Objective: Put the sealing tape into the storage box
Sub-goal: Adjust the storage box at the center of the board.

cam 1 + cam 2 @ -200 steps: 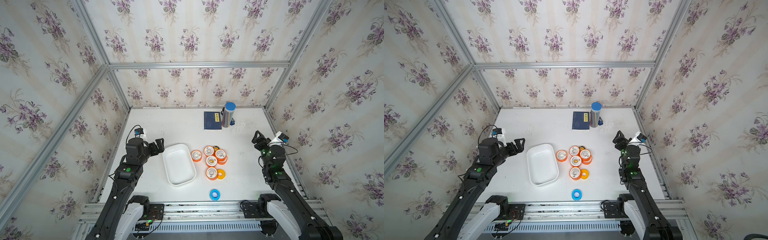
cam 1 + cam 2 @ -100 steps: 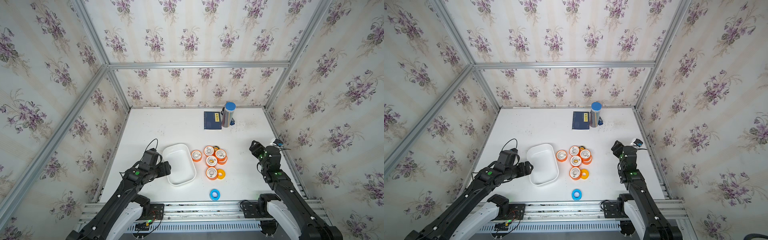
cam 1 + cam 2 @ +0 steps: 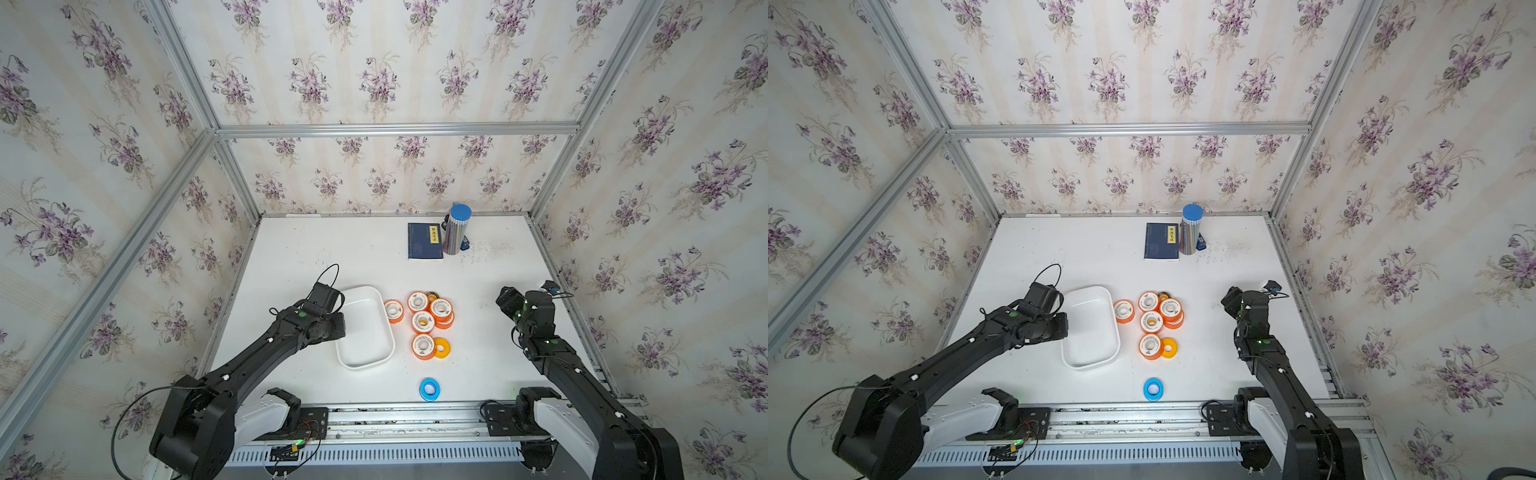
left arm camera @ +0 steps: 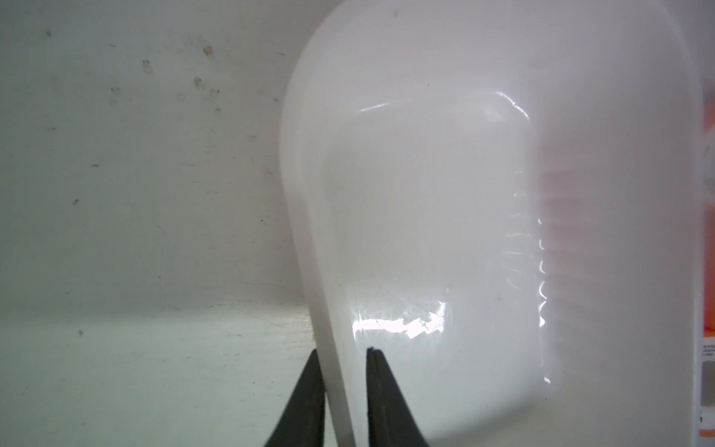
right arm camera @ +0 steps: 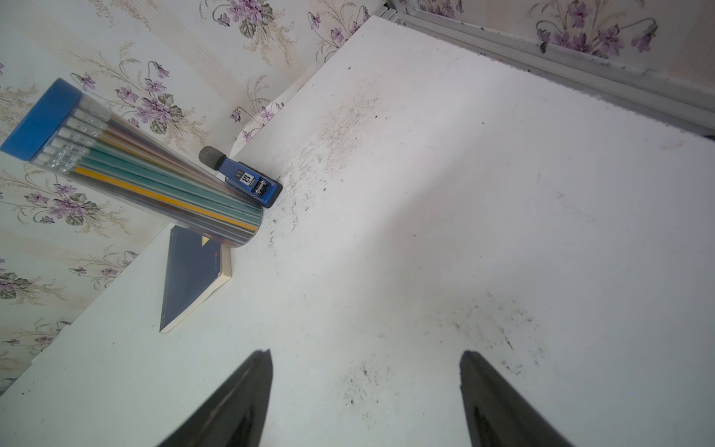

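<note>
here the left fingers (image 4: 313, 387) are pinched narrow on the storage box (image 3: 368, 332), one black tip outside its wall and the other inside, with the white rim clamped between them. in both top views the left wrist covers that spot, which is on the long side of the box turned away from the spools. the box rests slightly askew on the white table (image 3: 332, 253), on the left arm's half. the sealing tape (image 3: 423, 322) all lies on the table outside the box, just beside its other long side. it is a tight cluster of orange spools with white faces, with one orange spool (image 3: 393, 311) nearest the box wall. a yellow spool (image 3: 442, 347) touches an orange one at the near end, and a blue spool (image 3: 429, 389) lies apart near the front edge. the right fingers (image 5: 247, 398) stand wide apart over bare table, holding nothing, well to the right of the spools. at the back a dark blue booklet (image 3: 424, 241) lies flat, a clear tube of pencils (image 3: 456, 232) with a blue cap stands just beside it, and a small blue stapler (image 5: 251, 182) sits by the tube's base.
</note>
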Available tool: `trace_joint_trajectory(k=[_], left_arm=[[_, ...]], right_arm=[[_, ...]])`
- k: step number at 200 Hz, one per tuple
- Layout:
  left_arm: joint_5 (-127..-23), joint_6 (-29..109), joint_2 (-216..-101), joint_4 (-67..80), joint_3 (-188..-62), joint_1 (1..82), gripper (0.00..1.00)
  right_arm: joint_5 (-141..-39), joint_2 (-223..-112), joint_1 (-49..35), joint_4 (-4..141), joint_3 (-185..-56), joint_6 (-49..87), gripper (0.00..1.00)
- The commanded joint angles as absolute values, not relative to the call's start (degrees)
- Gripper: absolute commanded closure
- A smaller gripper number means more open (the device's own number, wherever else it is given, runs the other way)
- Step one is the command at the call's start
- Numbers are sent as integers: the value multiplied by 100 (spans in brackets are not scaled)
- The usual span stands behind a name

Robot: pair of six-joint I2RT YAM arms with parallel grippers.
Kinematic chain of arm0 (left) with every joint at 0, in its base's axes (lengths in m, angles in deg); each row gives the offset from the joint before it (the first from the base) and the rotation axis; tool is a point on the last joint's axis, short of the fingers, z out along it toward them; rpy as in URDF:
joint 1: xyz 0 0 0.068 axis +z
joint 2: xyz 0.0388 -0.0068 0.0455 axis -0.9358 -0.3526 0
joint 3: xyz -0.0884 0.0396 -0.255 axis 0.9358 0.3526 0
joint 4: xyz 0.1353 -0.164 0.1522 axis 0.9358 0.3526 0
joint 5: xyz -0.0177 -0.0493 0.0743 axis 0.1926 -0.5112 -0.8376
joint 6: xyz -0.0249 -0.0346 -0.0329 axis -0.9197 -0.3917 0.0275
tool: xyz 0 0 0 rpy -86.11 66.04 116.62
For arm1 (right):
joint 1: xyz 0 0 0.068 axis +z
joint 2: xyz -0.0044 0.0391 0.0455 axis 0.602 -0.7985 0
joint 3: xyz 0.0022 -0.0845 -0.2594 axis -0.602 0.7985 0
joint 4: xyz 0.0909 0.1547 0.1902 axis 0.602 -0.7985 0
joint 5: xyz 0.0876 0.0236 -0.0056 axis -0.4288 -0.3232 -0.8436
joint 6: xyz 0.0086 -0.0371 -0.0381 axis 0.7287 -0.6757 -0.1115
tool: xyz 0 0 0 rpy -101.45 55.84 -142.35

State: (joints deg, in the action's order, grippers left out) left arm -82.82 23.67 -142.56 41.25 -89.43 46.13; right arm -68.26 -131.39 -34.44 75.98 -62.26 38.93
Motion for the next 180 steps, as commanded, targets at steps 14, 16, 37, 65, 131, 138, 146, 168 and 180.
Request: trace_joint_trajectory(k=[14, 16, 37, 65, 131, 138, 146, 168, 180], left_arm=[[-8408, 2784, -14780, 3895, -9255, 4610, 92], [-8398, 2795, -14808, 3895, -9272, 4609, 92], [-8278, 2905, -15082, 3801, -9473, 4536, 97], [-8340, 2910, -15327, 3832, -9660, 4378, 96], [-8280, 2728, -15293, 3759, -9647, 4246, 75], [-8294, 2731, -15236, 3811, -9657, 4246, 73], [-8326, 2744, -15165, 3885, -9682, 4246, 70], [-8488, 2802, -14867, 4178, -9770, 4246, 58], [-8605, 2838, -14673, 4434, -9889, 4246, 54]], right_arm=[[-6801, -13156, -3446, 7794, -6248, 3916, 20], [-6802, -13158, -3446, 7794, -6248, 3916, 20], [-6835, -13187, -3446, 7809, -6253, 3916, 20], [-6857, -13212, -3446, 7796, -6261, 3917, 20], [-6963, -13286, -3446, 7731, -6347, 3849, 21], [-6980, -13298, -3446, 7696, -6377, 3830, 21], [-7013, -13307, -3446, 7667, -6416, 3809, 21], [-7216, -13328, -3425, 7538, -6554, 3729, 21], [-7315, -13362, -3341, 7406, -6710, 3634, 21]])
